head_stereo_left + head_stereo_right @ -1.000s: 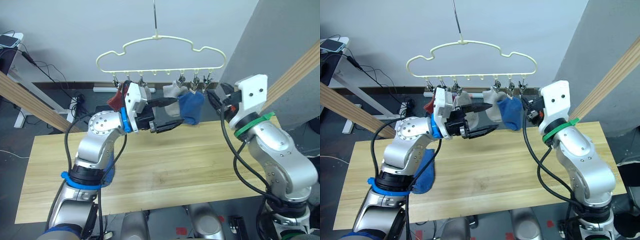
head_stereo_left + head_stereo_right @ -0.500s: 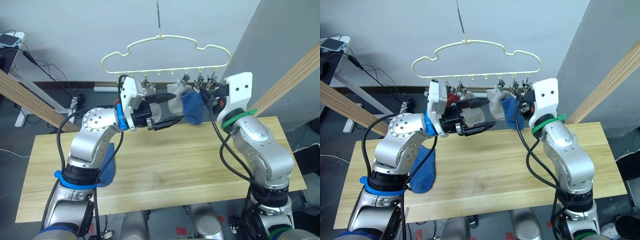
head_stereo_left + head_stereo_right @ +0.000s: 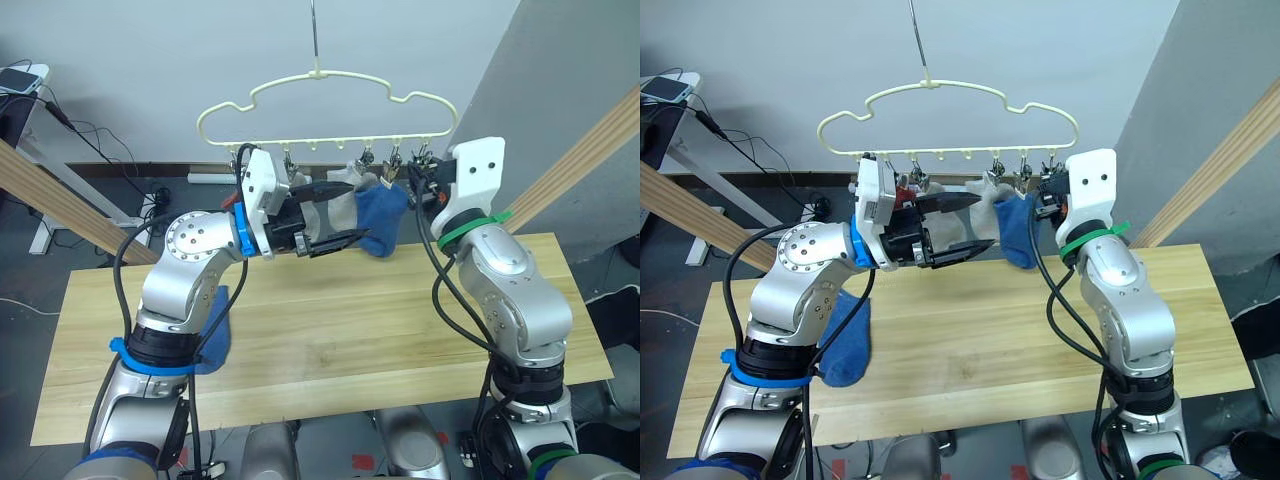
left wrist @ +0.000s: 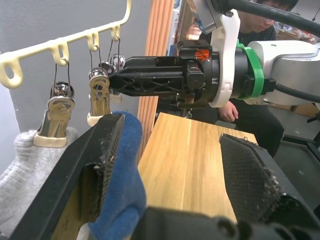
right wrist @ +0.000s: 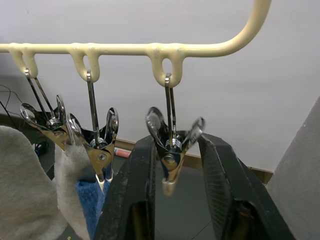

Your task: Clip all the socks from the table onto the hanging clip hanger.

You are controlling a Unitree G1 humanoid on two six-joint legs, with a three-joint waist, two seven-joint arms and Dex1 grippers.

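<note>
Between the two raised arms hung the clip hanger (image 3: 330,100), pale yellow and wavy in outline, its row of metal clips strung along the lower bar; the right gripper (image 5: 172,165) was up at the end clip (image 5: 170,145) on the robot's right, one black finger (image 5: 131,190) on either side of the clip's handles and close against them; whether the fingers were pressing the clip could not be told, and its jaws held no sock. Just beside that gripper, on the next clip (image 5: 100,147) along the bar, hung a blue sock (image 3: 382,218), and beyond it a light grey sock (image 3: 338,212) on another clip; a patch of rust-red sock (image 3: 903,195) showed behind the left wrist, near the clips at the robot's left end of the row.

The left gripper (image 3: 340,215) reached in from the robot's left with its fingers spread wide apart and nothing clamped; the far finger lay against the blue sock's fabric, while the near finger stood clear over the table (image 3: 400,320). Below the left arm, well apart from both grippers, a second blue sock (image 3: 847,340) lay flat on the light wooden planks. A person sat behind the right arm in the left wrist view.
</note>
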